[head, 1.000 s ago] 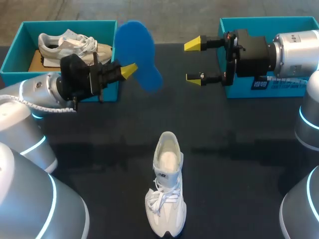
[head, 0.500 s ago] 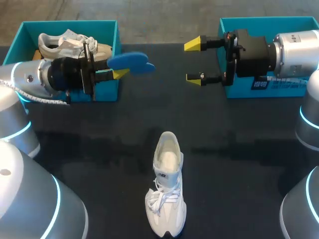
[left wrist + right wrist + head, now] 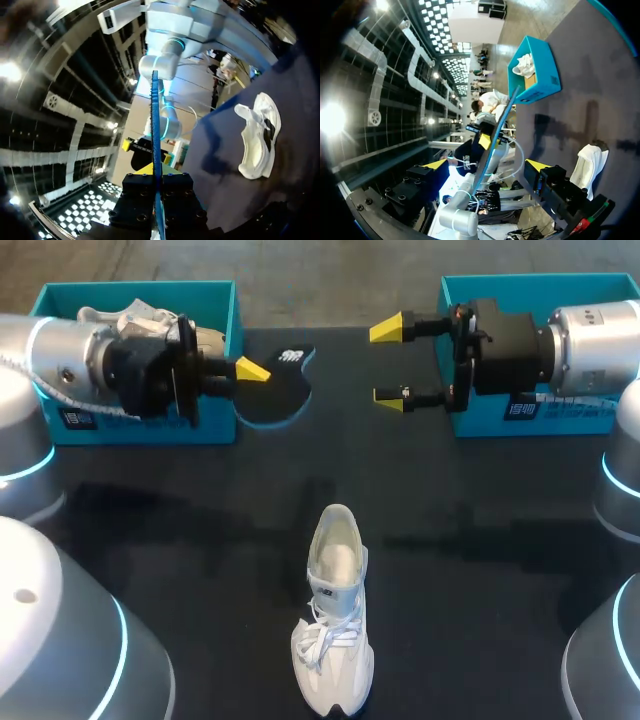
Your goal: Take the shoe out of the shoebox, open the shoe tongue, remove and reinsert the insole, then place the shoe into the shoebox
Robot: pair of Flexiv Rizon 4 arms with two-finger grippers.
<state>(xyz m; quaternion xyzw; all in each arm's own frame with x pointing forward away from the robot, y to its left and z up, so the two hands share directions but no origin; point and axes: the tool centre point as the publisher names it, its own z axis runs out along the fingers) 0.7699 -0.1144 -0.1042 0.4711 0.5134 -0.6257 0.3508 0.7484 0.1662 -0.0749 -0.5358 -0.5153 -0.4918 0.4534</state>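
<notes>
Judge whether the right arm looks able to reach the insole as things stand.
Probably yes: the right gripper, fingers open, faces the insole held in the left gripper, with only bare table between them.

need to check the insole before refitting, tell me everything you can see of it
The insole is a thin, foam-looking sole shape, dark on the face turned up, with a small white print near one end and a blue edge. The left gripper is shut on its edge, holding it roughly level over the table beside the left shoebox. The left wrist view shows it edge-on, a slim blue strip clamped in that gripper. Nothing else appears to touch it.
</notes>
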